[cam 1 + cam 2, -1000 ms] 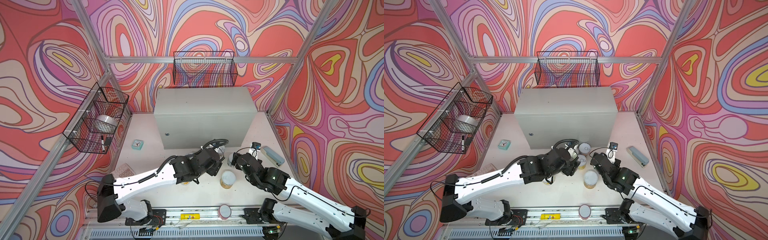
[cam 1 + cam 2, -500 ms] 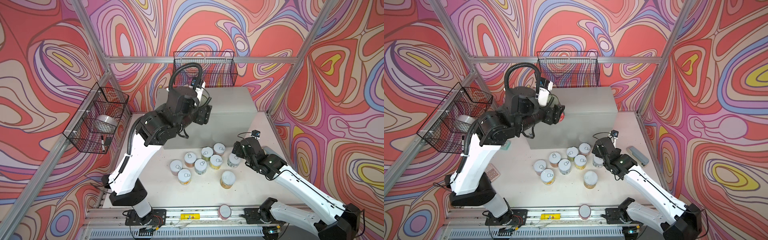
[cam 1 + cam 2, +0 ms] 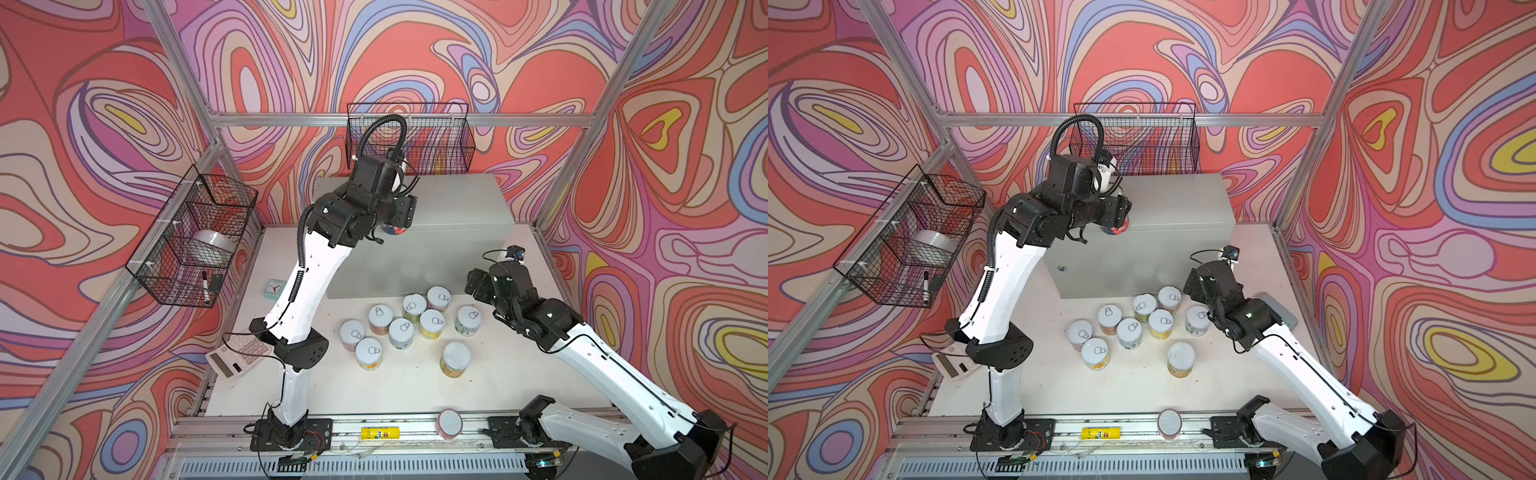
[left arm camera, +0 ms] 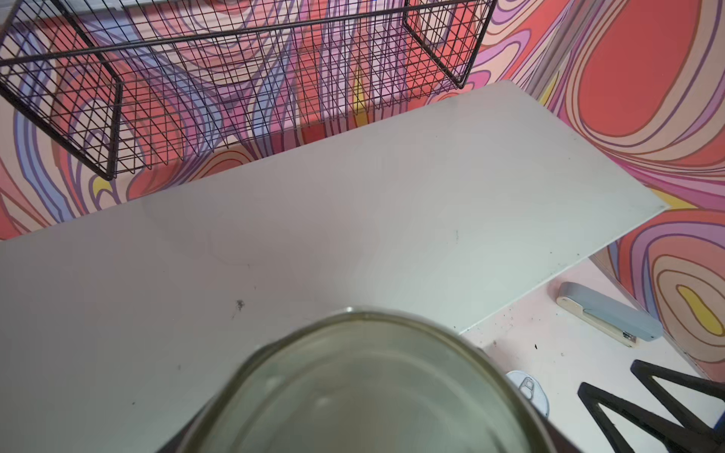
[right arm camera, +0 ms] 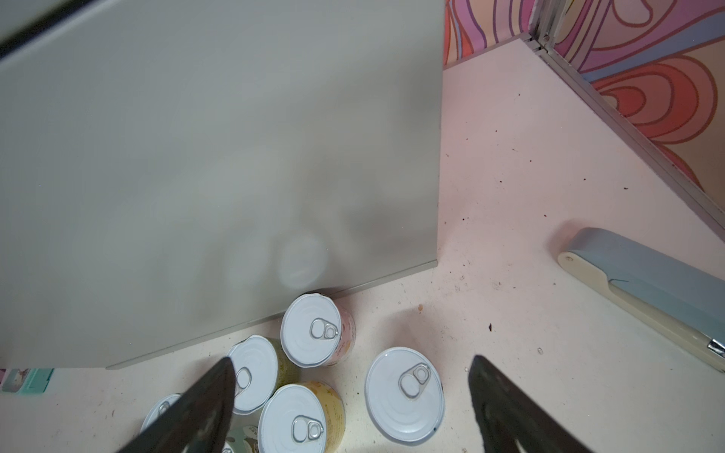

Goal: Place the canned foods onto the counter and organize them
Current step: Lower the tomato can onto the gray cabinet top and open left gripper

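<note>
Left hand (image 3: 397, 218) grips dark can (image 3: 1118, 228) over grey box table (image 3: 457, 208) | right hand (image 5: 351, 362) spread wide above nine standing cans (image 3: 432, 322)

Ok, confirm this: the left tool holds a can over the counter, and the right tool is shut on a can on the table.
Not quite. The right tool is open and holds nothing; the right wrist view shows its jaws spread above the cans on the table. The rest stands.
</note>
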